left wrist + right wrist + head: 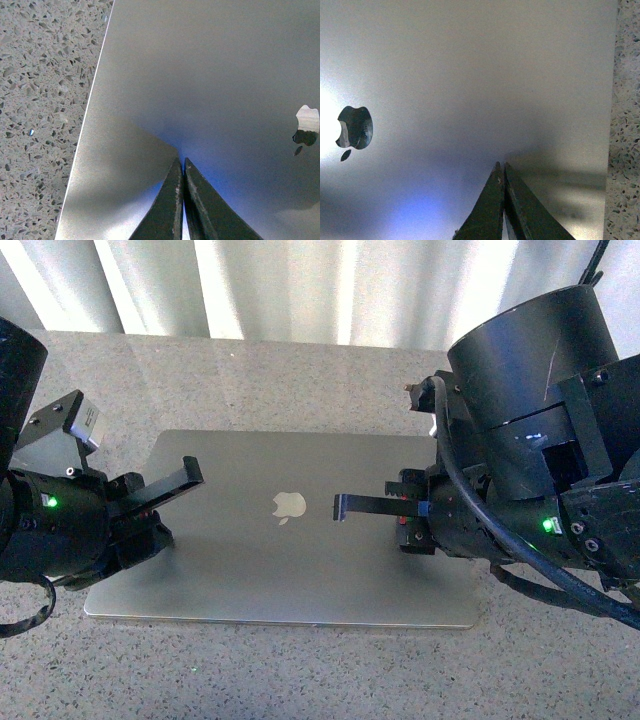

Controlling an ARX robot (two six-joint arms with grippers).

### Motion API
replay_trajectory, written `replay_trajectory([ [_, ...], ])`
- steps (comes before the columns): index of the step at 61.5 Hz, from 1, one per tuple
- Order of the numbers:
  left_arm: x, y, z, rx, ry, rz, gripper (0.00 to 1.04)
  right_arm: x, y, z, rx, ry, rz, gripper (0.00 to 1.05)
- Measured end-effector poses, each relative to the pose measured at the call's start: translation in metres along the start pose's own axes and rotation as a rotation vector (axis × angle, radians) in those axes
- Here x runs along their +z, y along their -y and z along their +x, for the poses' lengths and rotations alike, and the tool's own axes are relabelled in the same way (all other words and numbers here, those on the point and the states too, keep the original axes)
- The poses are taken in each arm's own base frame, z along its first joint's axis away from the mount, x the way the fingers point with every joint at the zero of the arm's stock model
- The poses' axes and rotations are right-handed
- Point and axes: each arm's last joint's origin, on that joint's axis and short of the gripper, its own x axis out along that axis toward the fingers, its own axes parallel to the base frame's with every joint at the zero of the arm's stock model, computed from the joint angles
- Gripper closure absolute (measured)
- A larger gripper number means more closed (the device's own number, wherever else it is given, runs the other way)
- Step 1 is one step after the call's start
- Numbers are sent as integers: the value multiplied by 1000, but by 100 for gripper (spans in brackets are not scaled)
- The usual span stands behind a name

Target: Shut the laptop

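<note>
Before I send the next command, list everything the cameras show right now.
laptop: one, grey-silver, lying in the middle of the table with its lid down flat
apple logo: one, pale and shiny, at the centre of the lid
table: one, speckled grey stone, under the laptop
curtain: one, pale, hanging behind the table's far edge
left gripper: one, black, fingers shut together, over the left part of the lid
right gripper: one, black, fingers shut together, over the lid just right of the logo
</note>
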Motion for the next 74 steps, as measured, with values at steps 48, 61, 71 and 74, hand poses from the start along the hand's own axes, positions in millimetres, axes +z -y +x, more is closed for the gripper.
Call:
replay_trajectory([
  [48, 74, -35, -147, 43, 801, -116, 91, 57, 20, -117, -214, 463, -259, 98],
  [61, 72, -35, -149, 46, 806, -97, 54, 56, 20, -128, -220, 493, -268, 61],
  [71, 59, -38, -149, -55, 900, 205, 62, 39, 35, -129, -233, 759, -220, 71],
  [74, 51, -38, -151, -41, 937, 302, 71, 32, 42, -135, -226, 823, -209, 78],
])
